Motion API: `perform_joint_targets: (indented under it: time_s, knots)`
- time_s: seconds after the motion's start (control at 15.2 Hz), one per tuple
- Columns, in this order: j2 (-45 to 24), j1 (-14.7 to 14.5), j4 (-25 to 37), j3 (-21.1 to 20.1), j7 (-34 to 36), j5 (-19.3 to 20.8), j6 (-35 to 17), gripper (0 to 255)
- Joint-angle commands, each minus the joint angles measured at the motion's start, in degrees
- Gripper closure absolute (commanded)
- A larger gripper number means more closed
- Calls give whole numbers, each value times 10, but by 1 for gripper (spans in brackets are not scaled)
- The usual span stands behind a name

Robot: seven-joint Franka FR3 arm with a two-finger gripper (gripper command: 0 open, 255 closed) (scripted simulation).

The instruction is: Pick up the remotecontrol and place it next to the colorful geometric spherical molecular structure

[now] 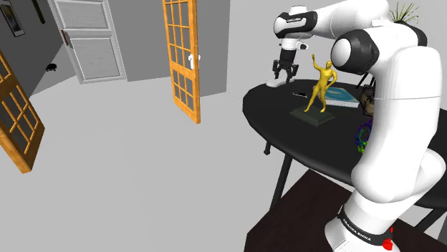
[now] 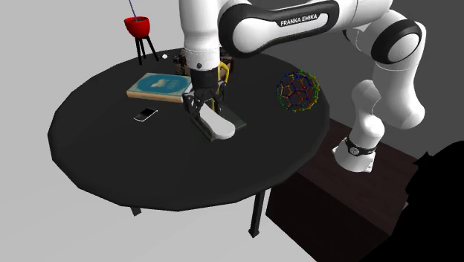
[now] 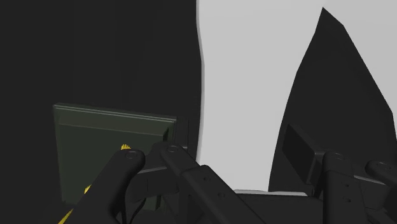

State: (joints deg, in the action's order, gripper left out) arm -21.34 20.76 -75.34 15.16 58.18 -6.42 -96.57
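A round black table [image 1: 286, 139] stands on a pale grey floor [image 1: 129, 165] in a grey-walled room with a white panelled door [image 1: 89, 39] and two orange-framed glazed doors [image 1: 183, 57]. In the second exterior view a black area [image 2: 435, 216] shows past the dark box stand [image 2: 327, 205]. On the table are a gold figurine on a dark green base [image 1: 320, 89], a teal book [image 2: 158, 85], a small flat white-and-black device [image 2: 146, 114] and the multicoloured lattice sphere [image 2: 298, 91].

The white arm's black gripper [image 2: 202, 109] points down beside the figurine. Its fingers are closed on one end of the white oblong remote control [image 2: 221, 127], which is held clear of the tabletop. The remote juts from the fingertips rather than hanging plumb. In the second exterior view its long axis slants down toward the lower right, rounded free end lowest. In the shoulder view it runs leftward and slightly down from the fingers. The sphere sits well apart from it, toward the second exterior view's right, near the stand.
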Motion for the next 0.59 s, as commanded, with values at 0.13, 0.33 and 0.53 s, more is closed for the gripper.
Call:
perform_joint_targets:
  time_s: [0.13,0.33,0.53]
  knots:
    - [-6,4,41,1,0,-1,35,255]
    - [-14,7,76,1,0,-3,62,255]
    - [-25,12,116,1,1,-6,91,255]
